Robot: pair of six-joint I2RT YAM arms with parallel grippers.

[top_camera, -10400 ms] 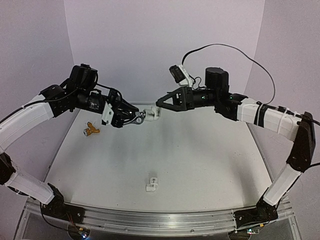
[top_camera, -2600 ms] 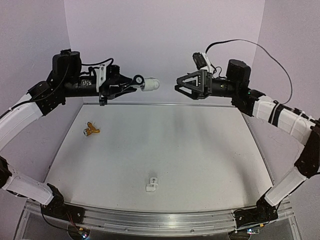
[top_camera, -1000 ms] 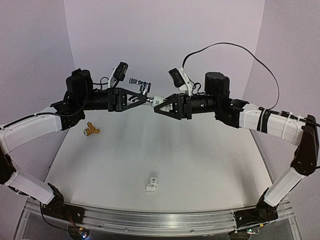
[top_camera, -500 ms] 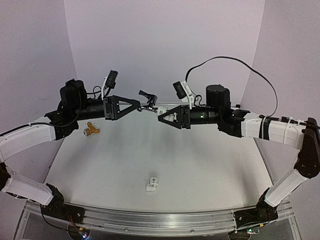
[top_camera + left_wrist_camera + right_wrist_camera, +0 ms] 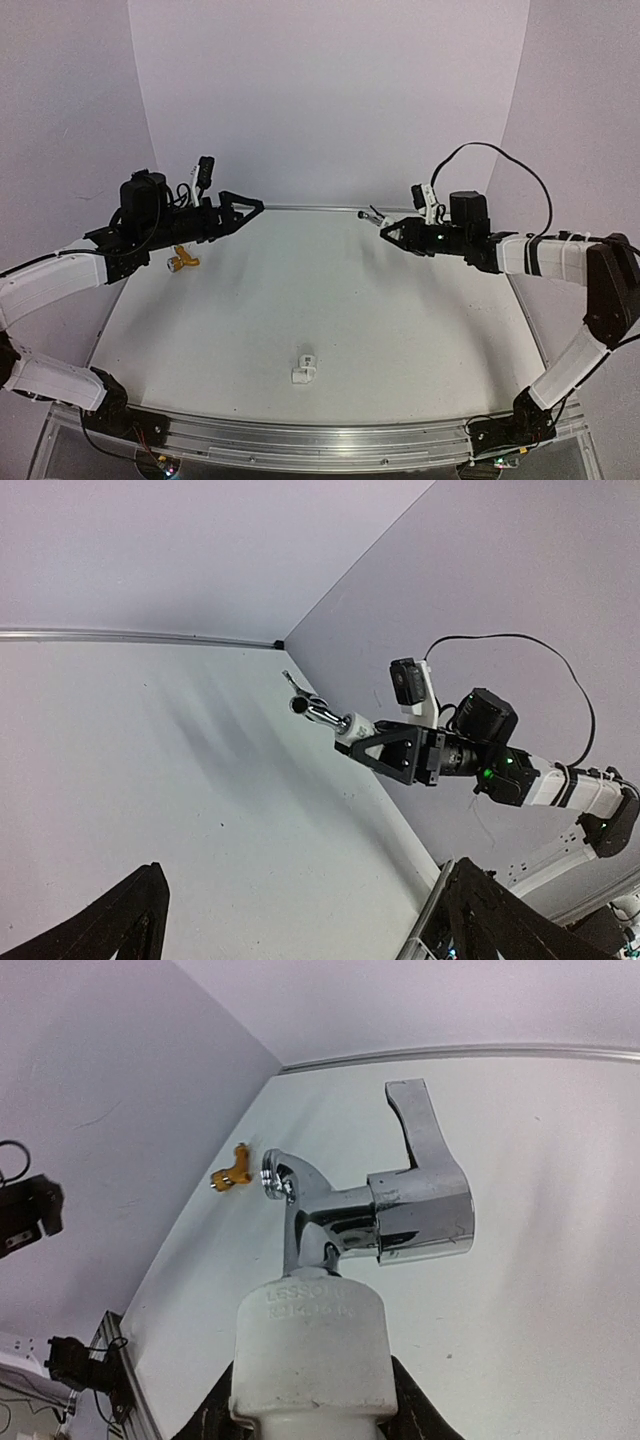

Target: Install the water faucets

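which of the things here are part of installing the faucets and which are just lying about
Job:
- silver faucet, set in the white fitting held by the right gripper
- brass faucet, lying far left on the table

Lying about:
- loose white fitting near the front edge, untouched; possibly meant for the brass faucet

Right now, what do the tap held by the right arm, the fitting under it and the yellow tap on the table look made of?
Silver faucet: polished, chrome-looking metal, with mirror-like reflections.
White fitting: probably matte plastic, with moulded lettering.
Gold faucet: brass-like colour, too small to confirm.
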